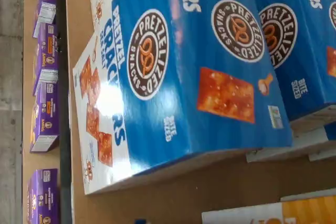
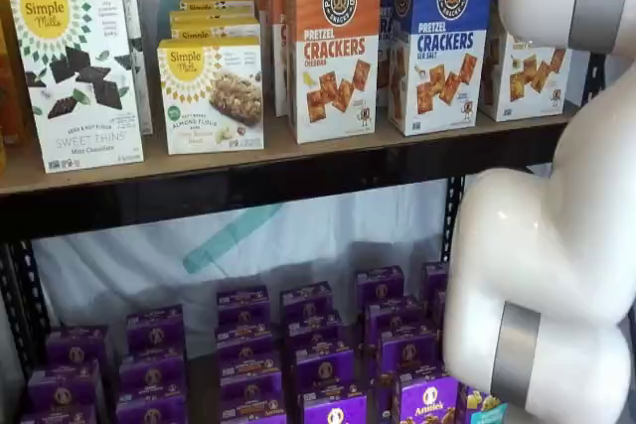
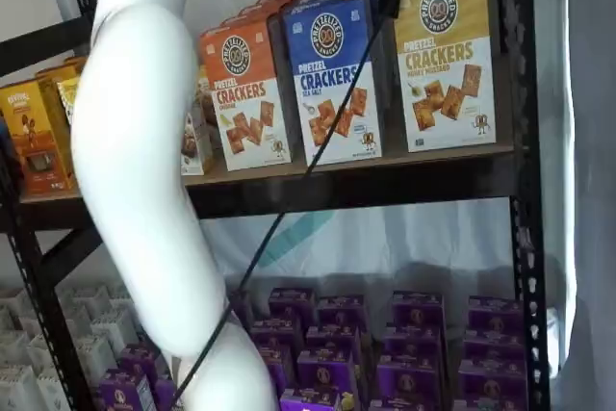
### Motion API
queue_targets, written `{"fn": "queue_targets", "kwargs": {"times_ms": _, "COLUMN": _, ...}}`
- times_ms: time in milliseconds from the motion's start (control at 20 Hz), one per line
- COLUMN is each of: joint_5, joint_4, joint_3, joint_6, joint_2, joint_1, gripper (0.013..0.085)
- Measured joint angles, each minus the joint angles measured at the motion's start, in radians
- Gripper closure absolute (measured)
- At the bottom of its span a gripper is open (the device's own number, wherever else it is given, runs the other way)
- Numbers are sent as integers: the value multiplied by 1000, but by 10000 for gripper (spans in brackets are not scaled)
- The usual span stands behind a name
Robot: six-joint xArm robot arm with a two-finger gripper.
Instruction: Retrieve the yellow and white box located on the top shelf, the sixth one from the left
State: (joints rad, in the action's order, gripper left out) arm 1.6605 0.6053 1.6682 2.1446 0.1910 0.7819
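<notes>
Claw: you cannot make out its fingers in either shelf view. They stand spread wide, and no carton appears gripped.

Wrist view: you look down on a blue pretzel-crackers carton point(image 1: 199, 77), with purple boxes point(image 1: 44, 124) on the level below.

Arm point(image 3: 135, 161): white, in front of the shelving, with a black cable point(image 3: 308, 170) slanting across.

Yellow and white box point(image 3: 446, 60): upright on the top shelf point(image 3: 385, 185), at its right end beside the black upright. It stands just right of the blue carton, with an orange-topped carton point(image 3: 243, 93) further left. In a shelf view the arm hides part of the yellow and white box point(image 2: 522, 71).
</notes>
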Motion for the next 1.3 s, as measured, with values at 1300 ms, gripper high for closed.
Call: {"fn": "queue_targets", "kwargs": {"times_ms": 1300, "joint_5": 47, "joint_4": -78, "joint_3": 150, "joint_6": -18, "joint_2": -106, "joint_1": -34, "gripper": 130}}
